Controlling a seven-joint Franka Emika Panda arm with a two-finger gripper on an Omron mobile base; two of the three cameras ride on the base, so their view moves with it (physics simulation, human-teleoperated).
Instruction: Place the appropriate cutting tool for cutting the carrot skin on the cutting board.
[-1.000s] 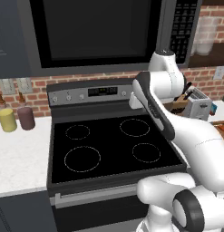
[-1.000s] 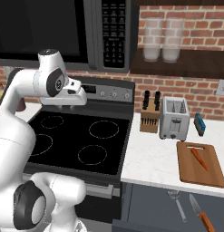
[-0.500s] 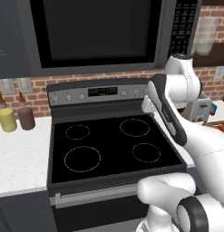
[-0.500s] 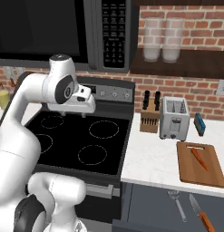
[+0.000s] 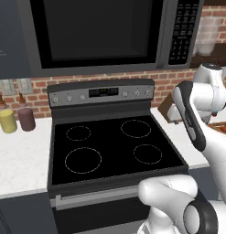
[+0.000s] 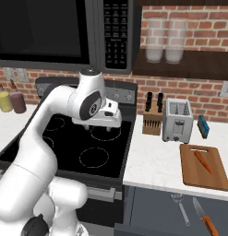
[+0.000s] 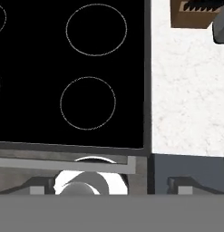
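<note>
We saw a flat, straight-edged cutting board (image 6: 216, 177) of reddish-brown wood lying on the speckled white counter (image 6: 152, 161), to the right of the glossy black cooktop (image 6: 87, 147) with its thin ring outlines. On the board lay the carrot (image 6: 203, 161), slim, orange and tapered, set at a slant.

Behind the board stood a boxy metal toaster (image 6: 177, 120) and, just beside it, a tan slanted knife block (image 6: 152, 120) with dark handles sticking up. Below the counter edge an open grey drawer (image 6: 147, 207) held a metal peeler (image 6: 180, 208) and a knife (image 6: 204, 219) with an orange handle.

The gripper (image 6: 100, 125) hung over the cooktop, well apart from the board, the carrot and the drawer, all off to its right. Its fingers were spread; nothing showed between them.
</note>
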